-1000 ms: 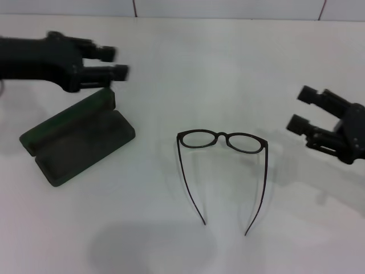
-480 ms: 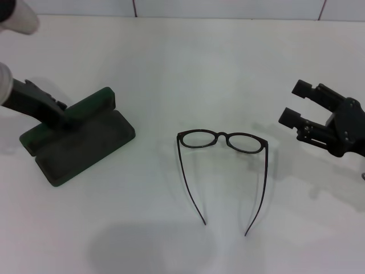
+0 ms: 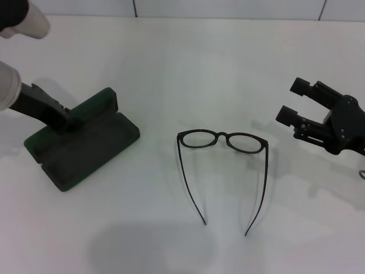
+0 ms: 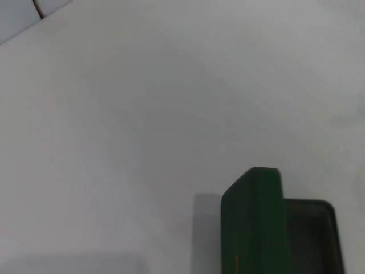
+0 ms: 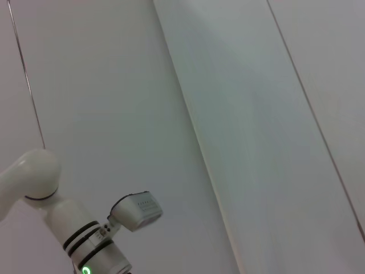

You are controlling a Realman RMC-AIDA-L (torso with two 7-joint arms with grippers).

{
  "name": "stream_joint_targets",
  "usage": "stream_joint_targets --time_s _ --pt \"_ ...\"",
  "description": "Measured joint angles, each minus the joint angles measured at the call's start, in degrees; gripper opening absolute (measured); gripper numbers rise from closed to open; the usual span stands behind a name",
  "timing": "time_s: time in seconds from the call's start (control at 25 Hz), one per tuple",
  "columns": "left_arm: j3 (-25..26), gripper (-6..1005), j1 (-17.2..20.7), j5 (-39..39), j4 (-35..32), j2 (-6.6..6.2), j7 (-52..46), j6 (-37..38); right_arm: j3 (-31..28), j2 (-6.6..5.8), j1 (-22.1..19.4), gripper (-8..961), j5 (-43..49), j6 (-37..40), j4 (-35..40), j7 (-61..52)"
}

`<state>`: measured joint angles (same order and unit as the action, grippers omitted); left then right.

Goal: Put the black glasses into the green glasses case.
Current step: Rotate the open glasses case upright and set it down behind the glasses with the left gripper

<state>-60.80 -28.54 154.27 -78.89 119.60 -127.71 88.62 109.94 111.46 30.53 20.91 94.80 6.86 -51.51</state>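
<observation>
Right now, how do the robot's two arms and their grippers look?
The right gripper is matte black, with two blocky square-tipped fingers on a dark mechanical body. The left arm has a smooth off-white shell ending in a black gripper section. No markings are legible on either arm.

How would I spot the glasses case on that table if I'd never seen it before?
Start from the white table and look to the robot's left, where the left gripper reaches down. The green glasses case lies open there, well apart from the black glasses. It is the only solid dark green block, lid raised.
</observation>
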Motion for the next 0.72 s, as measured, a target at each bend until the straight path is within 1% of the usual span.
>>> stream_joint_targets --time_s 0.08,0.16,0.2,0.32,0.4,0.48,0.52,0.6,0.72 --pt "-0.51 347 -0.03 0.08 -0.18 0.01 -0.01 0.00 0.00 0.06 -0.17 855 0.00 0.44 0.00 0.01" --pt "-1.07 330 -0.03 0.05 -1.35 0.06 0.10 -0.08 0.02 -0.13 -0.57 855 0.15 2.81 0.00 0.01" --pt "-1.39 321 -0.05 -0.15 -3.05 0.10 0.44 -0.32 0.02 -0.13 -0.57 855 0.15 2.81 0.00 0.01" --pt "-3.61 264 -0.19 -2.03 -7.38 0.10 1.89 -1.51 0.74 -0.83 -0.32 855 1.27 7.54 0.02 0.01" --pt "-7.02 225 -1.32 -3.69 -10.17 0.06 3.16 -3.99 1.09 -1.43 -0.06 855 3.59 11.71 0.63 -0.15" --pt "-10.67 203 -2.91 -3.80 -11.08 0.10 3.59 -6.95 1.12 -1.63 0.27 855 7.17 14.32 1.53 -0.46" --pt "-12.79 200 -3.84 -3.74 -11.04 0.10 3.71 -8.40 1.15 -1.54 0.40 855 8.73 14.98 1.82 -0.62" --pt "-17.06 197 -5.77 -3.20 -9.30 0.08 3.98 -11.04 1.14 -0.97 0.64 855 12.22 15.88 2.53 -1.34" --pt "-22.90 198 -9.01 -2.54 -3.12 0.13 4.33 -15.24 1.14 0.13 0.47 855 15.49 16.03 3.45 -2.60"
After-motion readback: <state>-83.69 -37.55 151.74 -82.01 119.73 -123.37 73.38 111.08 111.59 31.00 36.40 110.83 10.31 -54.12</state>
